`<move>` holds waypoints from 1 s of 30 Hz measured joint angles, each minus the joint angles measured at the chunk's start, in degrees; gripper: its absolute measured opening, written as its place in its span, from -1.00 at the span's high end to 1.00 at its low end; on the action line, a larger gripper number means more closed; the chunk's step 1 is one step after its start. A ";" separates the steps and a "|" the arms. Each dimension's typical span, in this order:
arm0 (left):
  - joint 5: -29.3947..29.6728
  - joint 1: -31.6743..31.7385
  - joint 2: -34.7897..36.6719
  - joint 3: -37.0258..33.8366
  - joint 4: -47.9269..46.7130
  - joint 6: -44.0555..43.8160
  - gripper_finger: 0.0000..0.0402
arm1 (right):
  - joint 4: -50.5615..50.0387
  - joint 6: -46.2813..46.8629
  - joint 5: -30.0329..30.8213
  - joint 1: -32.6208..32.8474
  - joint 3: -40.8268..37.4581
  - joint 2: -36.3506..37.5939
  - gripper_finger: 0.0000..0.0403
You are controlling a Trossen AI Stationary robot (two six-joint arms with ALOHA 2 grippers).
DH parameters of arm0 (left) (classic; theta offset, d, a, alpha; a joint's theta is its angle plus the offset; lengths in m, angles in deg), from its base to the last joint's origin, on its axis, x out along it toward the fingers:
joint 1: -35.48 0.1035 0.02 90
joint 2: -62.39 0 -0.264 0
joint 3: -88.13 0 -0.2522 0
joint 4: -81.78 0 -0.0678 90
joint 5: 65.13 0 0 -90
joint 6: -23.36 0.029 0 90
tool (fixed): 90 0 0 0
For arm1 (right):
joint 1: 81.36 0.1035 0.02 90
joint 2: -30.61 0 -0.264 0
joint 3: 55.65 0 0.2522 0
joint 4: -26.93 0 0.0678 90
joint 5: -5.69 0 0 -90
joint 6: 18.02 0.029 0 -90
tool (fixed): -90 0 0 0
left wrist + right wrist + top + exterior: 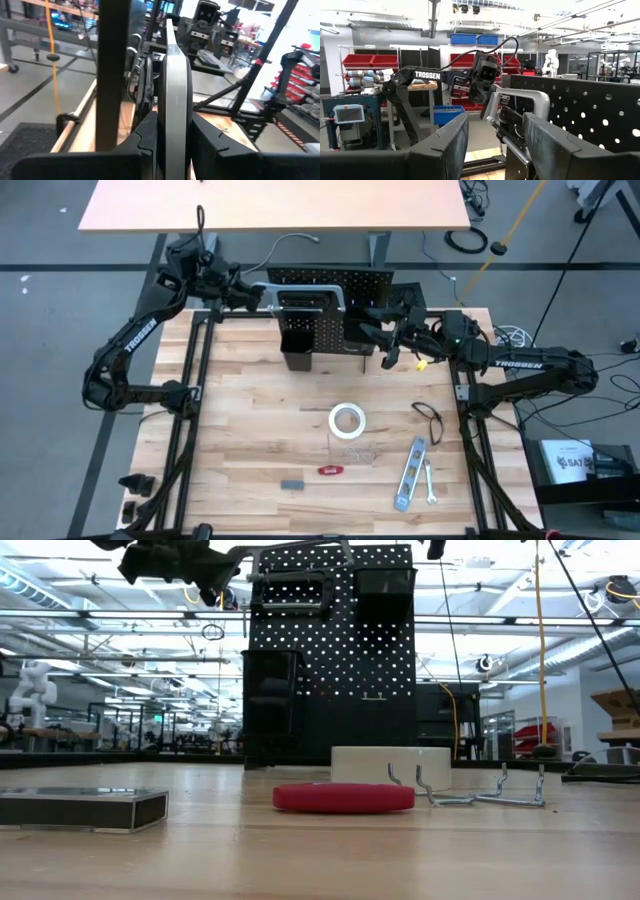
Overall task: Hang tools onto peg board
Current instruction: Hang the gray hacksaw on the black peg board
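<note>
The black peg board (365,285) stands upright at the table's far edge, with one bin (270,700) low on it and another (385,590) high up. A grey clamp (305,284) is level along the board's top edge (300,570), and my left gripper (250,292) is shut on it from the board's left end. My right gripper (385,340) stands open by the board's right end, fingers apart (495,145), pointing at the clamp's frame (522,102) and screw (516,150). The white tape roll (347,420), red-handled tool (331,470), silver level (410,473), small wrench (430,483) and black pliers (430,420) lie flat on the table. My left gripper pinches the clamp's flat grey frame bar (175,100) between its two fingers (147,142). The fingers are level and come from the table's left side, lying along the bar. The clamp is high off the table at the board's top. I cannot tell whether it rests on the board.
Loose wire hooks (365,452) lie between the tape roll and the level. A small dark block (291,483) lies near the front. A dark frame of rails (190,400) runs along both table sides. A second table (270,205) stands beyond the far edge.
</note>
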 joint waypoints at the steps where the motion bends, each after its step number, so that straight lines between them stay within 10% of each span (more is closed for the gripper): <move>1: 1.00 -0.31 0.00 0.00 0.01 0.02 0.65 | 0.00 0.00 0.00 0.00 0.02 0.00 0.09; 30: 12.61 -5.40 0.09 2.87 -10.80 11.09 0.65 | -0.84 0.02 -0.07 0.00 0.01 0.00 0.09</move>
